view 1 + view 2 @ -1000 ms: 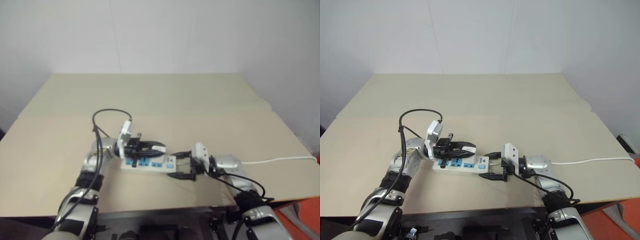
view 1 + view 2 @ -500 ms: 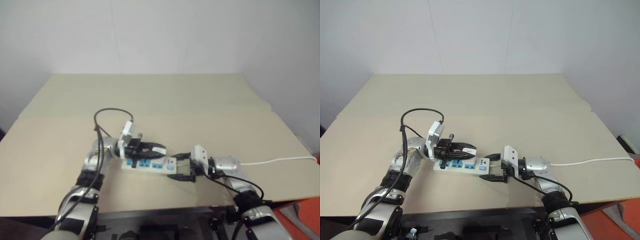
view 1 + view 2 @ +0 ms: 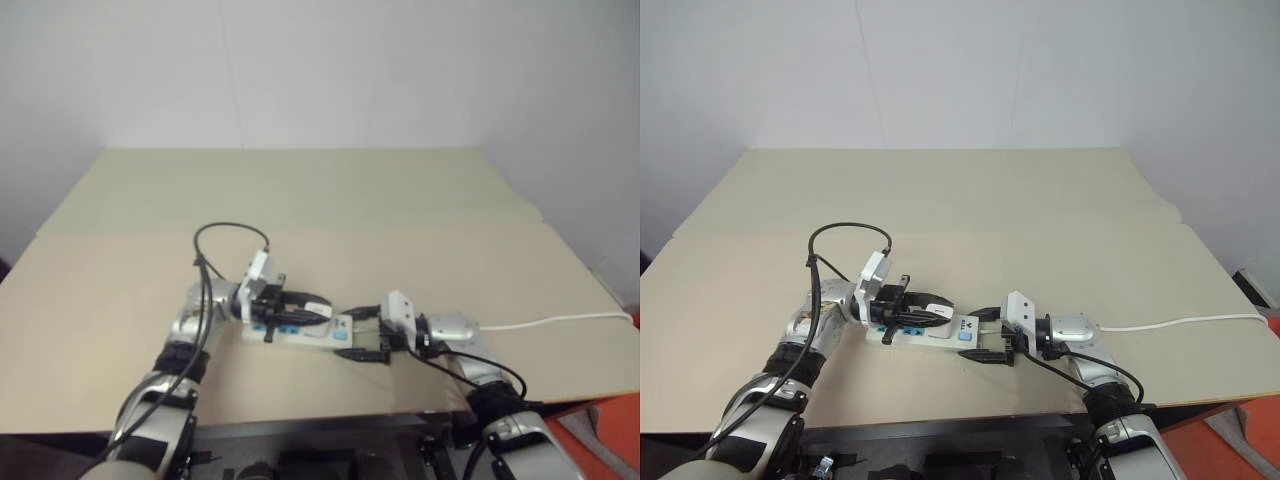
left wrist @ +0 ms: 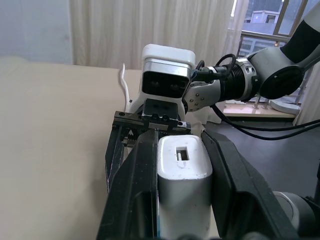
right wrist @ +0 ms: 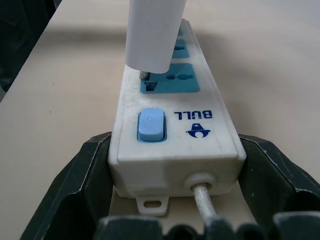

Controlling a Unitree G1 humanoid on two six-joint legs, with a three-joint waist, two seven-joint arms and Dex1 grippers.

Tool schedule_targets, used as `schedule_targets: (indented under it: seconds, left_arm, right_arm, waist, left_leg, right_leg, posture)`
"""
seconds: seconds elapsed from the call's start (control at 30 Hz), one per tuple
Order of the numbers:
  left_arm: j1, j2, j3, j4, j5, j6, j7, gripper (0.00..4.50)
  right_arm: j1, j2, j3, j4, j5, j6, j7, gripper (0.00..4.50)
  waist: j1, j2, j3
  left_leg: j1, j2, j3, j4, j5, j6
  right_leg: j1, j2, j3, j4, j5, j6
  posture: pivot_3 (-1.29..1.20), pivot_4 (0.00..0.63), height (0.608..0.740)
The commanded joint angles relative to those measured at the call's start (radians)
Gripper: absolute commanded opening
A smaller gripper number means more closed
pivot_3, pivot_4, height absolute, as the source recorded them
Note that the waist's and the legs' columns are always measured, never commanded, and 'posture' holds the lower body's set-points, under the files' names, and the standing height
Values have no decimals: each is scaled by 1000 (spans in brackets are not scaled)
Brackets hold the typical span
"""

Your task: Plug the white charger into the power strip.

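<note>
Clamping the white charger [image 4: 183,190] in the left gripper [image 3: 930,309], prongs still above the socket at 12 o'clock of the switch; bracing the power strip [image 5: 172,132] between right gripper [image 3: 988,335] fingers.

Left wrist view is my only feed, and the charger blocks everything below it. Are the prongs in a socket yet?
Observer: Not yet. In the right wrist view the charger stands over the socket nearest the switch, with a prong showing in a gap beneath it.
Operator: Is the power strip braced?
Observer: Yes. The right gripper has its fingers on either side of the power strip at the switch end.
Operator: Where does the cord run?
Observer: The cord leaves that end and trails off toward the right edge of the table.
</note>
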Motion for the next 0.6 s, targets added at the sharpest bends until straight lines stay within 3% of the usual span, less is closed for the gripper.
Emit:
schedule_targets:
  seconds: [0.03,0.3,0.6]
  left_arm:
    - [-5,-2,4,31,29,-37,0,1017]
    - [-15,-14,12,82,31,-70,-2,1017]
    - [12,19,-58,51,-32,-66,-4,1017]
  right_arm:
    - [-7,-1,6,-4,-13,-9,-13,3416]
    - [-5,0,10,-10,-14,-8,-16,3416]
    - [0,0,8,-17,-12,-8,-20,3416]
  waist:
    - [0,0,0]
    - [0,0,0]
    - [-1,0,0]
  left_leg:
    - [1,0,0,0,0,0]
    - [4,0,0,0,0,0]
    - [5,0,0,-1,0,1]
  right_leg:
    - [0,0,0,0,0,0]
    - [4,0,0,0,0,0]
    - [6,0,0,-1,0,0]
  posture:
    - [0,150,740]
    - [0,150,740]
    - [0,150,740]
